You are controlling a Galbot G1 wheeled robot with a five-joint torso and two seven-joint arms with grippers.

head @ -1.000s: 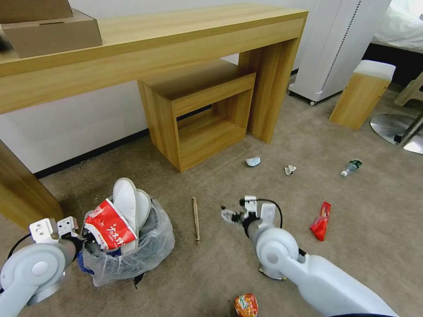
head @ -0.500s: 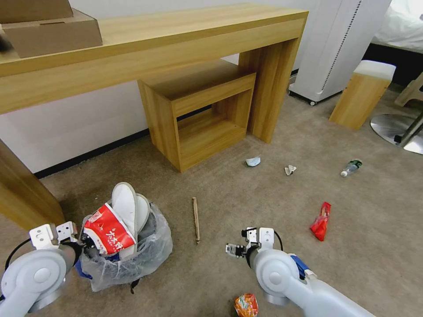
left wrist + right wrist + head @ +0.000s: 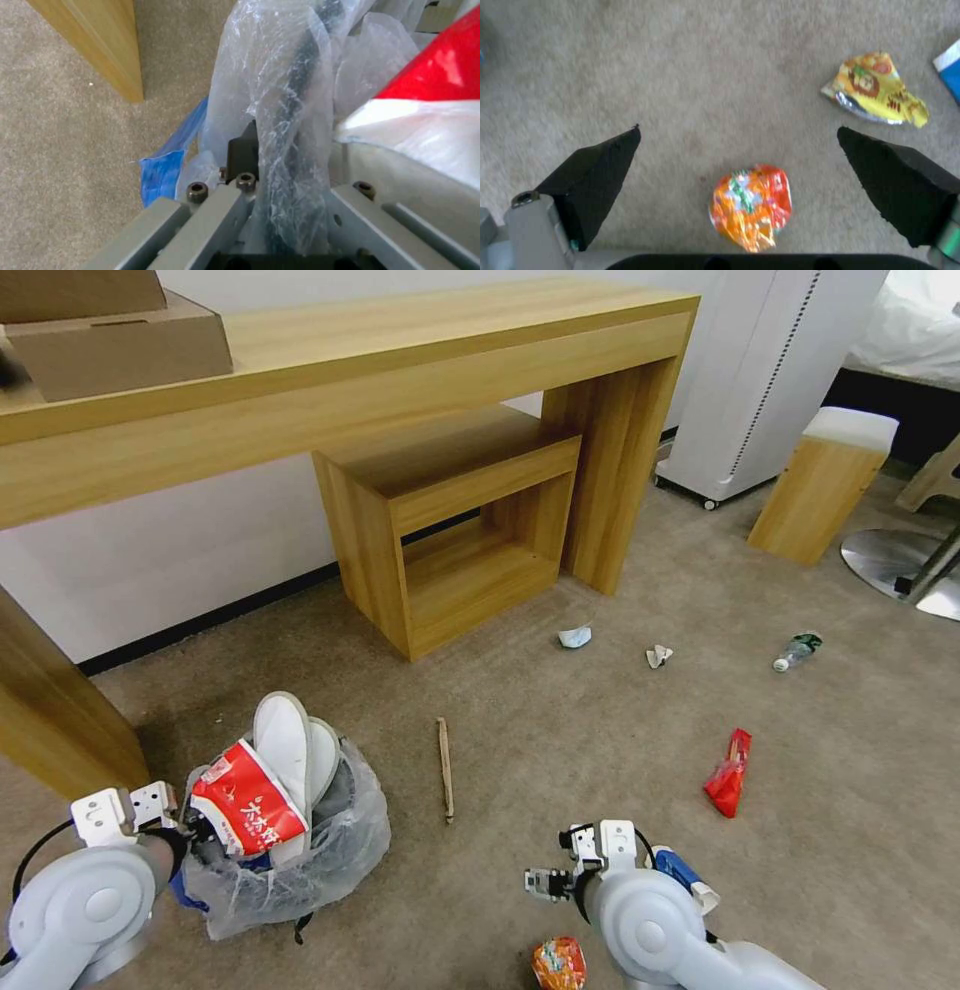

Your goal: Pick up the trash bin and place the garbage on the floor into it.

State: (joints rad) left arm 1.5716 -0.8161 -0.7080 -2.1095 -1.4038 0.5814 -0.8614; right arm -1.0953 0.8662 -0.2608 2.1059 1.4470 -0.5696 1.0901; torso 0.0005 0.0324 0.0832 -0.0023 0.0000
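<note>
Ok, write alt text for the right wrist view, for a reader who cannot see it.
The right gripper hangs open above beige carpet, its two black fingertips spread wide with a crumpled orange-and-red wrapper lying on the floor between them. A flattened yellow wrapper lies farther off to one side, beside the edge of a blue-and-white packet.
</note>
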